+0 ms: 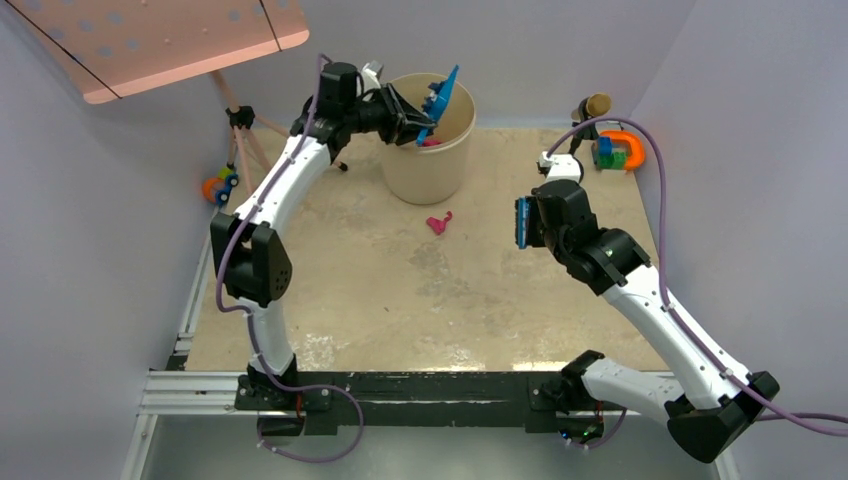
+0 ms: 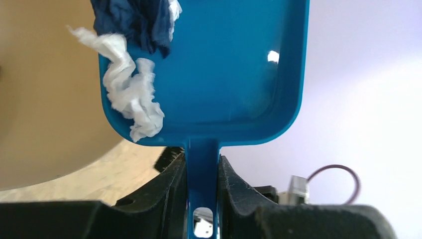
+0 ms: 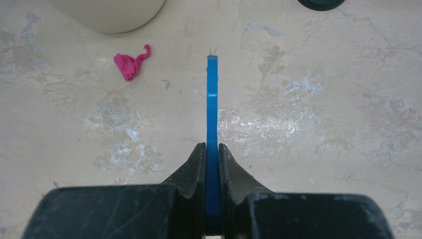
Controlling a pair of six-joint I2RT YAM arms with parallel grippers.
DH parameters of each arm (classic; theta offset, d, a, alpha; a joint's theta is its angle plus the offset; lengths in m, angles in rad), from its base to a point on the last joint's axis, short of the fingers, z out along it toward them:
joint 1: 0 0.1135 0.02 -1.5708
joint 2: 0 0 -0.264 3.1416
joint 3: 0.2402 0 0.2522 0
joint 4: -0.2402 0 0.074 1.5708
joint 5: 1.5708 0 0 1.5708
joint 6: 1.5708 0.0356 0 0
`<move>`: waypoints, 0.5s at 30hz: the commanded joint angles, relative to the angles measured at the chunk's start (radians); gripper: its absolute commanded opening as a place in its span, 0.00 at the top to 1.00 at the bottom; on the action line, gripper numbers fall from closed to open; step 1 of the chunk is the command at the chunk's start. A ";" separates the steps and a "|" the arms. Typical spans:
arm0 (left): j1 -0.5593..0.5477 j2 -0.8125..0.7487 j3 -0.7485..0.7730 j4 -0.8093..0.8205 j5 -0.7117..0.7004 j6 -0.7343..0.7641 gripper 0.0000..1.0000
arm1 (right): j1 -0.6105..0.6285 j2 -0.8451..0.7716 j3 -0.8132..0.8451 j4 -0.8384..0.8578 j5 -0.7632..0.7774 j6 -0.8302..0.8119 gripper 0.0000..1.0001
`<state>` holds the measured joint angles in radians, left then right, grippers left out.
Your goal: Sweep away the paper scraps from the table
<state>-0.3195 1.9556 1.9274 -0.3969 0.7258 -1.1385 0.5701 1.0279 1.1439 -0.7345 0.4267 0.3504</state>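
My left gripper [image 1: 415,118] is shut on the handle of a blue dustpan [image 1: 443,98], held tilted over the beige bin [image 1: 430,150] at the back. In the left wrist view the dustpan [image 2: 234,74] holds a white paper scrap [image 2: 130,92] and a dark blue scrap [image 2: 137,20] sliding over its left edge; my left gripper [image 2: 203,167] grips the handle. One pink scrap [image 1: 438,223] lies on the table [image 1: 400,290] in front of the bin, also in the right wrist view [image 3: 130,63]. My right gripper [image 1: 527,222] is shut on the small blue brush [image 3: 212,109], above the table right of the pink scrap.
Colourful toys [image 1: 612,148] stand at the back right corner and another toy [image 1: 220,185] sits by a tripod at the back left. A black rail [image 1: 420,388] runs along the near edge. A pink perforated board [image 1: 160,40] hangs over the back left.
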 commanded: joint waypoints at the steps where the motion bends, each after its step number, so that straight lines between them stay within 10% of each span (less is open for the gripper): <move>1: 0.023 -0.084 -0.084 0.355 0.074 -0.304 1.00 | -0.003 -0.018 0.010 0.013 -0.007 0.019 1.00; 15: 0.037 -0.142 -0.197 0.323 -0.030 -0.487 1.00 | -0.003 -0.030 0.002 0.010 -0.014 0.027 1.00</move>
<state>-0.2943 1.8896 1.7493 -0.0444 0.7338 -1.5707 0.5701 1.0252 1.1439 -0.7410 0.4232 0.3595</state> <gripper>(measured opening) 0.286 0.081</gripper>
